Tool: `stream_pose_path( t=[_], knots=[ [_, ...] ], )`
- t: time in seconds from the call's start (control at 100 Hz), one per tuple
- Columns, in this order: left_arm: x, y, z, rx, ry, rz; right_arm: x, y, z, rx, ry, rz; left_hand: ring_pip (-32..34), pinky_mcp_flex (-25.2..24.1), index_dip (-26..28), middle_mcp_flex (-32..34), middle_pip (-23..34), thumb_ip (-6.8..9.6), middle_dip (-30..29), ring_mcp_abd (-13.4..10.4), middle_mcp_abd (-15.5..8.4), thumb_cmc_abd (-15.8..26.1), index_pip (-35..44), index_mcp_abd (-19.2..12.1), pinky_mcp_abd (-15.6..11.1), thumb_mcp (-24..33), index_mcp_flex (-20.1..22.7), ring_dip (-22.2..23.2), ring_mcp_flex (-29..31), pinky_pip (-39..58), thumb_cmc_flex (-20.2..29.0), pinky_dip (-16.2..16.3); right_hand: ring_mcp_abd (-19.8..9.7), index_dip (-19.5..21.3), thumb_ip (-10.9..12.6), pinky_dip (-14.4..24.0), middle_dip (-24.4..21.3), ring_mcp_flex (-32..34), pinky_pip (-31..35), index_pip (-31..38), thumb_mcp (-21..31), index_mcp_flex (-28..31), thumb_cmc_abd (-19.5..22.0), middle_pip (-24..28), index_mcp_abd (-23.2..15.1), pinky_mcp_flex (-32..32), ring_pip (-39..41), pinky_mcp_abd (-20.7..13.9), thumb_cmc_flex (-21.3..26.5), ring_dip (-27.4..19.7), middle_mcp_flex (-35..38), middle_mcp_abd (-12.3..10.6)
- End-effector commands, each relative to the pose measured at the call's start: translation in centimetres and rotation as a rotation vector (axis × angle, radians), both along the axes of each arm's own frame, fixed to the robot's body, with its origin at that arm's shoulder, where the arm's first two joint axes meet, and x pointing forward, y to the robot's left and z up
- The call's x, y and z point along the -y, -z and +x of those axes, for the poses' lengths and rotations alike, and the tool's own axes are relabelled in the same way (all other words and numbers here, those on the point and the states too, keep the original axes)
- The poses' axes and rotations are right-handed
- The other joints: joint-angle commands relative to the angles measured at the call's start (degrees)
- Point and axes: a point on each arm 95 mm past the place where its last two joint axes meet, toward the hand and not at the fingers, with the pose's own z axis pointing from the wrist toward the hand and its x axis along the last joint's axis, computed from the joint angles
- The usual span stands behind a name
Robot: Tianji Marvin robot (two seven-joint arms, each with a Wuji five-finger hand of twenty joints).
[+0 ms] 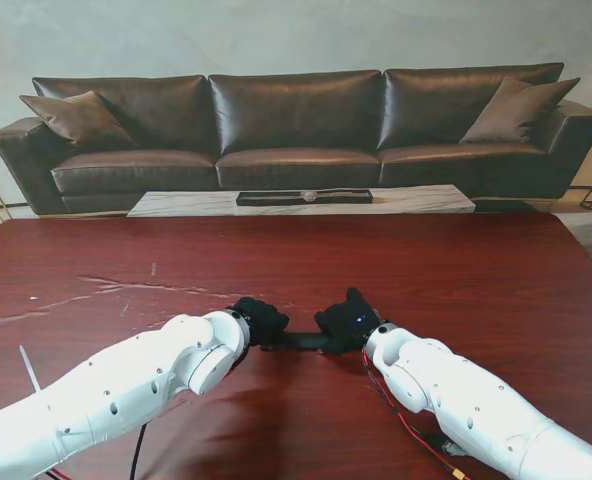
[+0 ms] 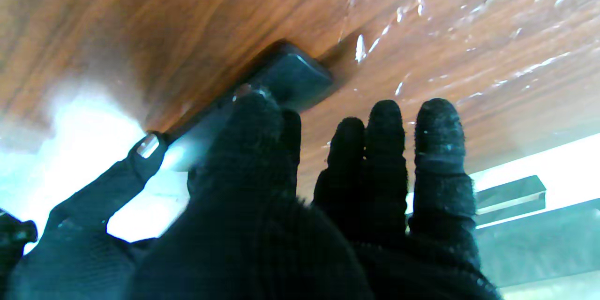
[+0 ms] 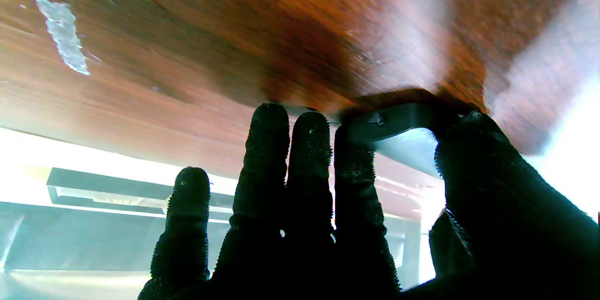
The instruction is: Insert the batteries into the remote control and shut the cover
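Observation:
A dark remote control (image 1: 303, 341) lies flat on the red-brown table (image 1: 456, 270) between my two black-gloved hands. My left hand (image 1: 260, 321) rests on its left end, and the left wrist view shows a finger and the thumb pressed on the remote control (image 2: 290, 77) while three fingers stand straight beside it. My right hand (image 1: 348, 320) covers the right end; in the right wrist view the thumb and a finger pinch the remote control (image 3: 398, 124). No batteries or separate cover can be made out.
White scuff marks (image 1: 126, 287) streak the table to my left. A red cable (image 1: 406, 425) runs along the right forearm. Beyond the table's far edge stand a low marble coffee table (image 1: 306, 200) and a dark leather sofa (image 1: 296, 130).

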Motion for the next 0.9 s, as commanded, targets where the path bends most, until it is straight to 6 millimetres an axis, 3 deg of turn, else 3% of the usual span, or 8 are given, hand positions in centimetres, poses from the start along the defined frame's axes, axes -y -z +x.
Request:
stream_pose_path(
  t=[0.0, 0.08, 0.22, 0.36, 0.57, 0.89],
  knots=[
    [0.3, 0.0, 0.0, 0.008, 0.010, -0.017, 0.8, 1.8, -0.9, -0.042, 0.010, -0.034, 0.3, -0.2, -0.7, -0.8, -0.2, 2.74, -0.1, 1.3, -0.4, 0.9, -1.8, 0.0, 1.4, 1.1, 0.0, 0.1, -0.4, 1.2, 3.0, 0.7, -0.4, 1.8, 6.6, 0.4, -1.7, -1.1, 0.0, 5.6, 5.0, 3.5, 6.3, -2.9, -9.7, -1.2, 0.0, 1.1, 8.9, -0.4, -0.4, 0.5],
    [0.5, 0.0, 0.0, 0.017, 0.013, -0.032, 0.8, 1.8, -0.9, -0.042, 0.010, -0.034, 0.2, -0.9, -3.1, -1.0, -0.4, 2.75, -0.2, 1.5, -0.5, 1.1, -6.5, 1.2, 1.8, 0.9, -0.9, 0.0, -0.6, 0.7, 2.2, 0.6, -0.4, 1.8, 6.7, 0.4, -1.6, -1.1, 0.0, 5.6, 5.0, 3.5, 6.3, -2.9, -9.6, -1.2, 0.0, 1.1, 8.9, -0.3, -0.3, 0.4],
    [0.9, 0.4, 0.1, 0.006, 0.002, -0.040, 0.8, 1.8, -0.9, -0.041, 0.010, -0.033, -1.1, -1.7, -11.5, -2.6, -2.2, 2.85, -1.8, 2.0, 0.0, 5.7, -26.2, 5.8, 2.2, 0.5, -0.1, -0.6, -1.5, -0.1, -2.8, 0.7, -0.4, 1.8, 6.7, 0.4, -1.6, -1.1, -0.1, 5.6, 5.0, 3.5, 6.4, -2.9, -9.6, -1.2, 0.0, 1.1, 8.9, -0.4, -0.3, 0.4],
    [1.0, 0.6, 0.2, -0.005, -0.016, -0.024, 0.9, 1.7, -0.9, -0.039, 0.011, -0.032, -1.6, -2.5, -14.2, -4.2, -3.2, 2.62, -2.3, 2.3, 0.7, 5.8, -34.0, 8.9, 2.2, 0.2, 0.4, -0.6, -2.4, -0.5, -6.0, 0.9, -0.4, 1.8, 6.7, 0.4, -1.6, -1.1, -0.1, 5.7, 4.9, 3.5, 6.3, -2.9, -9.6, -1.2, 0.0, 1.1, 9.0, -0.4, -0.3, 0.4],
    [0.8, 0.9, 0.3, -0.016, -0.035, 0.000, 0.8, 1.7, -0.9, -0.040, 0.010, -0.031, -1.4, -2.2, -14.2, -4.8, -3.3, 2.55, -2.1, 2.1, 1.3, 5.6, -37.4, 10.3, 1.9, 0.3, 1.0, -0.4, -2.3, -0.4, -7.0, 1.2, -0.4, 1.8, 6.7, 0.4, -1.6, -1.1, -0.1, 5.6, 4.9, 3.5, 6.4, -2.9, -9.7, -1.2, 0.0, 1.1, 9.0, -0.3, -0.3, 0.5],
    [0.9, 1.1, 0.4, -0.024, -0.041, 0.015, 0.8, 1.7, -0.9, -0.040, 0.010, -0.029, 0.7, 0.0, -12.2, -1.9, -1.0, 2.56, -1.0, 1.6, 0.7, 5.0, -36.0, 8.7, 1.1, 0.6, 5.1, 0.5, 0.0, 0.3, -5.0, 0.9, -0.4, 1.8, 6.7, 0.4, -1.6, -1.2, -0.1, 5.6, 4.8, 3.4, 6.5, -2.9, -9.6, -1.3, 0.0, 1.1, 9.0, -0.3, -0.4, 0.5]
  ],
)
